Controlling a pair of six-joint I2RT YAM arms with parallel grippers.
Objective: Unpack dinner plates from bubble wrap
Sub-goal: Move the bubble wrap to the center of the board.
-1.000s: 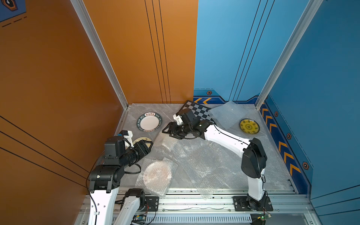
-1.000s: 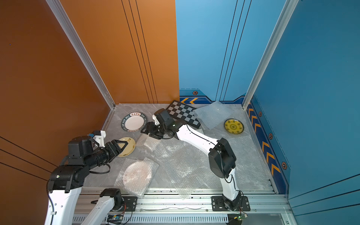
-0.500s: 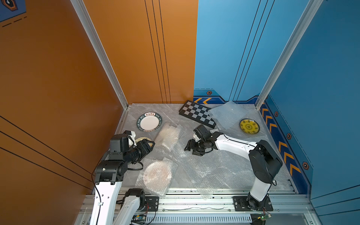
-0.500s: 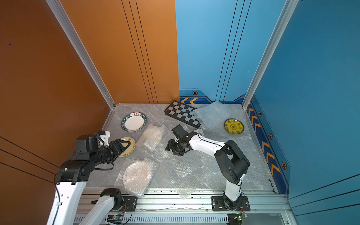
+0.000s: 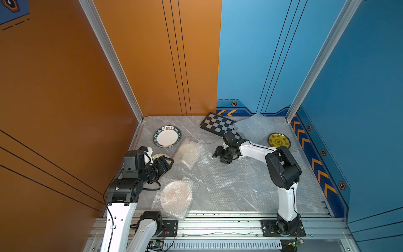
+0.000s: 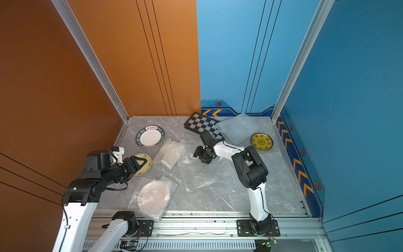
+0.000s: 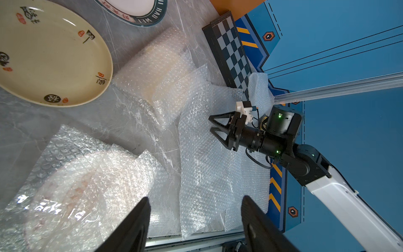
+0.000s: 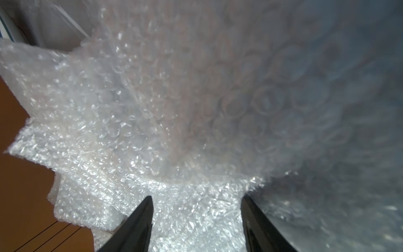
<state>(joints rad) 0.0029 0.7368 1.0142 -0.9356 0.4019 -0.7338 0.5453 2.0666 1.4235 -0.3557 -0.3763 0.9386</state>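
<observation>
Over the counter (image 5: 185,124), left arm (image 5: 150,172) outstretched and right arm (image 5: 255,150) bent, the left end effector (image 5: 169,161) gapes empty near a cream plate (image 7: 50,54), the right end effector (image 5: 219,156) likewise above bubble wrap (image 5: 229,181).

Three bare plates here: green-lettered plate (image 6: 150,137), cream plate (image 6: 145,168), yellow patterned plate (image 6: 261,141). A fourth plate (image 6: 153,194) sits in bubble wrap (image 6: 150,215) up front. The left gripper (image 6: 144,163) hangs over the cream plate's edge, jaws spread.
</observation>
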